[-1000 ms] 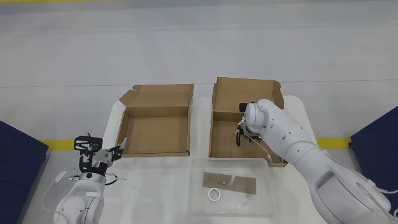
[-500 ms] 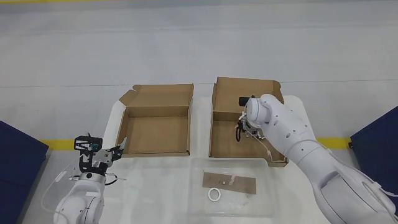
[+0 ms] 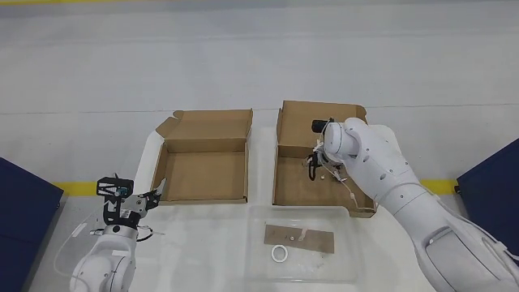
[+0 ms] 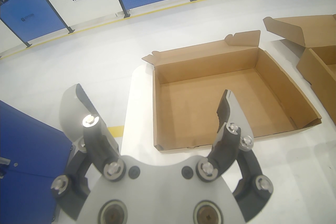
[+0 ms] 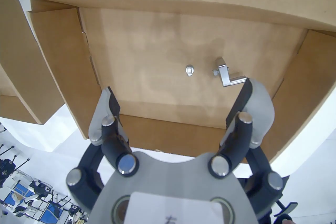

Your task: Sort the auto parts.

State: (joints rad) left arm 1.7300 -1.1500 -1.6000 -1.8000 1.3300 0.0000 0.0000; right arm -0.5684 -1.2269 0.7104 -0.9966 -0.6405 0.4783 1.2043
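- Since a second ago, the right arm has raised the right gripper (image 5: 178, 89) over the right cardboard box (image 3: 278, 170), and its fingers have opened. The left gripper (image 4: 153, 92) has kept still.
- Right gripper hangs above this box's floor, fingers spread wide, holding nothing.
- Inside the box lie a small steel bolt (image 5: 189, 70) and an L-shaped metal bracket (image 5: 227, 75), close together but apart.
- Both look light, rigid and slick. The bracket would likely pinch best across a flat arm. The bolt may roll, so its head seems the surer hold.
- Left cardboard box (image 3: 203, 174), beside the right box, shows a bare cardboard floor.
- Left gripper waits beyond that left box, well apart from the right box, fingers spread and holding nothing.
- Clear plastic tray (image 3: 253, 251), just in front of the right box, holds a cardboard strip (image 3: 312, 239) and a white ring (image 3: 280, 253).
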